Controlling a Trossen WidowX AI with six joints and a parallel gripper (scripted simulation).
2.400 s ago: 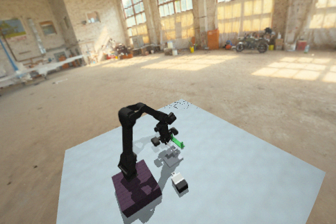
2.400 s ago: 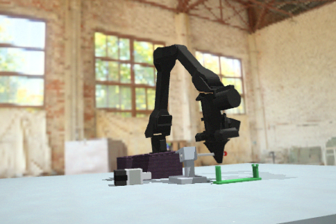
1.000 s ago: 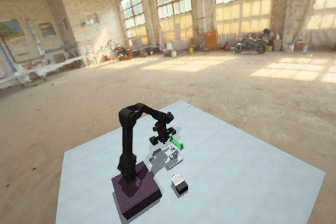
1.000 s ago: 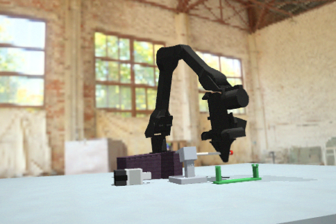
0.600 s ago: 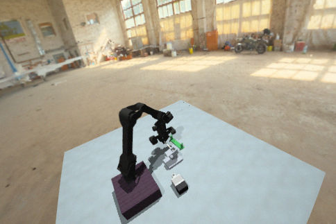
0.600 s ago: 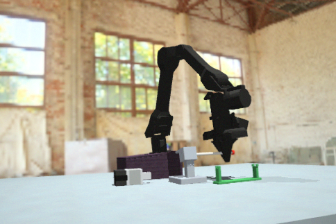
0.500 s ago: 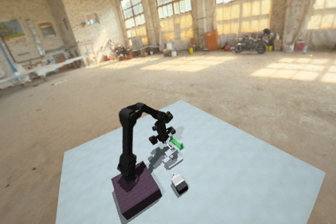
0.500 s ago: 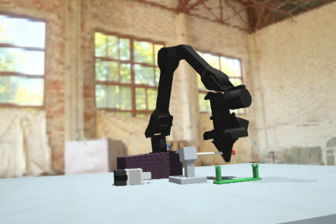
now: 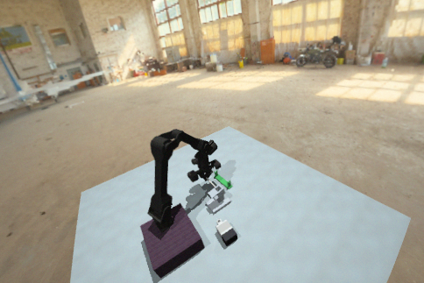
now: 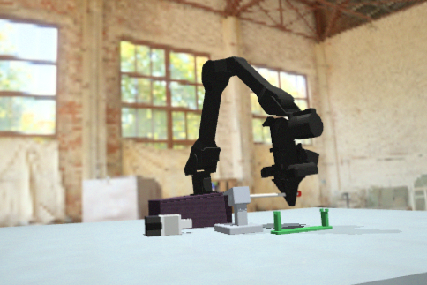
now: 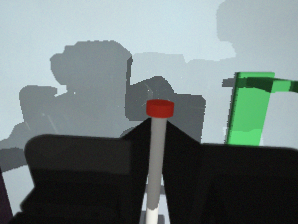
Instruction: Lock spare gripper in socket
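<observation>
My gripper is shut on the lock pin, near its red head. The white shaft lies level and points at the socket block of the grey mount. In the exterior view the shaft reaches the block's side; whether its tip is inside is hidden. The spare gripper, white with a black end, lies on the table apart from the mount, its narrow spigot towards the mount.
A green cradle with two uprights stands on the table beside the mount, below and close to my fingers. The arm's dark purple base block is behind the mount in the exterior view. The pale table carries everything.
</observation>
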